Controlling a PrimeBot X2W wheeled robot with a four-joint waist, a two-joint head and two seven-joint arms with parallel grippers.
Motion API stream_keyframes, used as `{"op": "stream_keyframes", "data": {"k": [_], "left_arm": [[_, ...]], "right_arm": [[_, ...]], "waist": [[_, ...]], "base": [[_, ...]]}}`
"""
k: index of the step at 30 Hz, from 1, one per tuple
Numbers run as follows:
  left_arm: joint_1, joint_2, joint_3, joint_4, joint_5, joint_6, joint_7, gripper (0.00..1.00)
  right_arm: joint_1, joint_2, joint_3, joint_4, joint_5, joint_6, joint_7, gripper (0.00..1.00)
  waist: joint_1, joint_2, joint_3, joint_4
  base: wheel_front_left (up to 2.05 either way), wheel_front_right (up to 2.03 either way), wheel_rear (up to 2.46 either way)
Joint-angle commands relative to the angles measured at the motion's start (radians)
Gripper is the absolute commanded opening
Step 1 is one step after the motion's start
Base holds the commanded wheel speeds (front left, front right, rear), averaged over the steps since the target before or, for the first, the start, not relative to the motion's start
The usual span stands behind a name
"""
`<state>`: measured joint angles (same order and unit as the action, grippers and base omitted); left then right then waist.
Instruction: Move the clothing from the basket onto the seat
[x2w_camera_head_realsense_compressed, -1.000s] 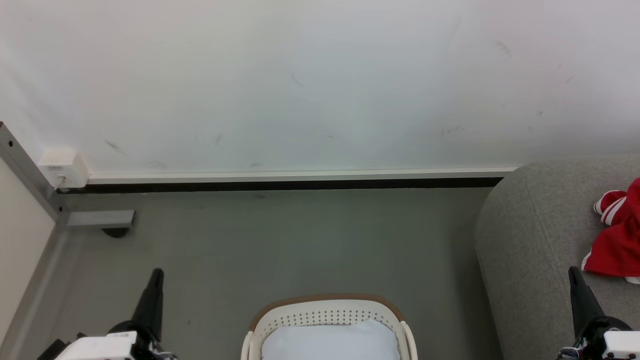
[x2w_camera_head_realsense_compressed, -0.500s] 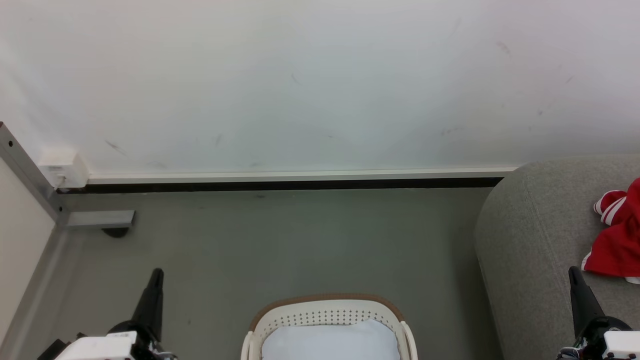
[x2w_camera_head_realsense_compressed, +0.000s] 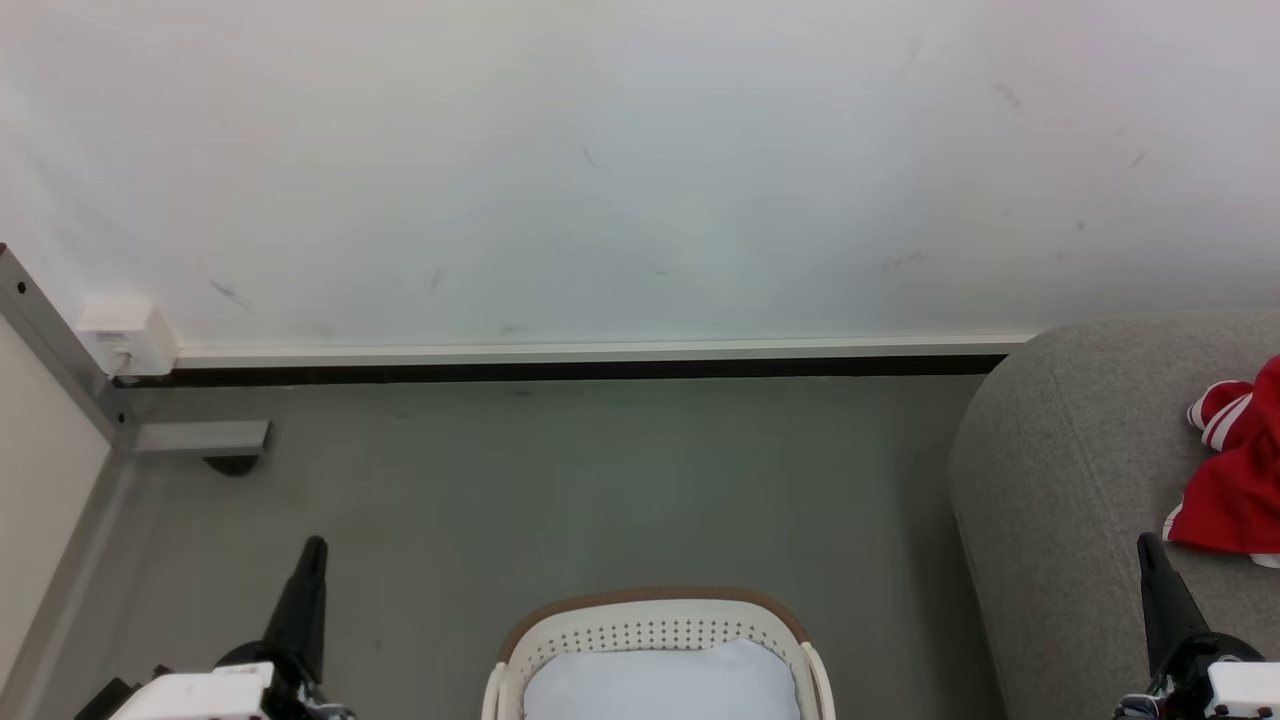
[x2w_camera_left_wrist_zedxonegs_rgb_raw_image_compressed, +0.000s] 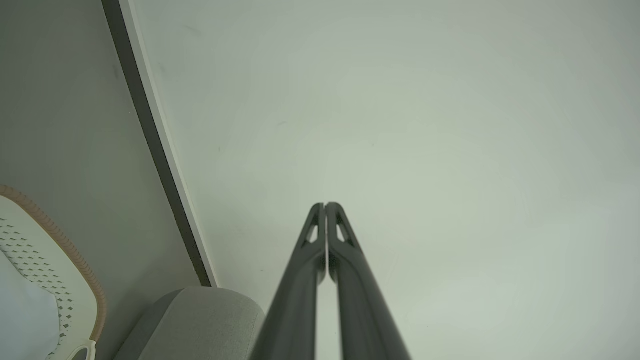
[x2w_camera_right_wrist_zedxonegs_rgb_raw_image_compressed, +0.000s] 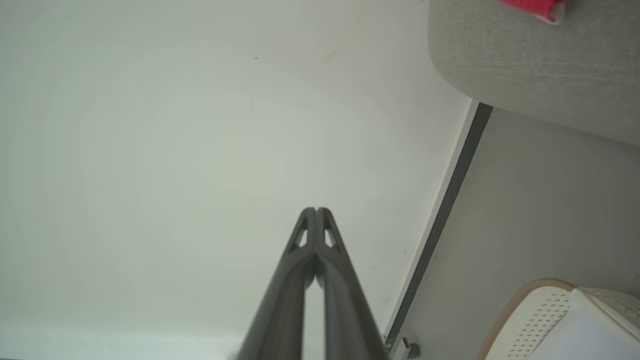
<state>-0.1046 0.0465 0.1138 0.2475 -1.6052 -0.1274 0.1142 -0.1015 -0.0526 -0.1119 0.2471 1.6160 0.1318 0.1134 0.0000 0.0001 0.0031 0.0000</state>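
The left tool (x2w_camera_left_wrist_zedxonegs_rgb_raw_image_compressed: 325, 205) and right tool (x2w_camera_right_wrist_zedxonegs_rgb_raw_image_compressed: 316, 210) were each closed tight, empty. Red clothing (x2w_camera_head_realsense_compressed: 1235, 485) lay on the grey seat (x2w_camera_head_realsense_compressed: 1060, 480).

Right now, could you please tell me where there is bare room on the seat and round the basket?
The seat is bare from its rounded left edge up to the clothing, which crowds it at the head view's right edge. The floor is bare between the basket, the wall and the seat's side, and to the basket's left as well.
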Motion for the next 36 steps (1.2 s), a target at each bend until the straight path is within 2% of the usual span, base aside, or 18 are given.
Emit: {"op": "stream_keyframes", "data": {"k": [1,36], "left_arm": [[-0.008,0.007,0.002,-0.004,-0.014,-0.007,0.003,0.0],[-0.008,0.007,0.002,-0.004,-0.014,-0.007,0.003,0.0]], "right_arm": [[-0.012,0.002,-0.005,-0.006,-0.003,-0.002,0.002,0.0],[-0.012,0.002,-0.006,-0.005,-0.005,-0.002,0.004,0.0]], "waist": [[0.0,-0.0001,0.0,0.0],[0.0,-0.0001,0.0,0.0]], "base": [[0.0,0.0,0.0],[0.0,0.0,0.0]]}}
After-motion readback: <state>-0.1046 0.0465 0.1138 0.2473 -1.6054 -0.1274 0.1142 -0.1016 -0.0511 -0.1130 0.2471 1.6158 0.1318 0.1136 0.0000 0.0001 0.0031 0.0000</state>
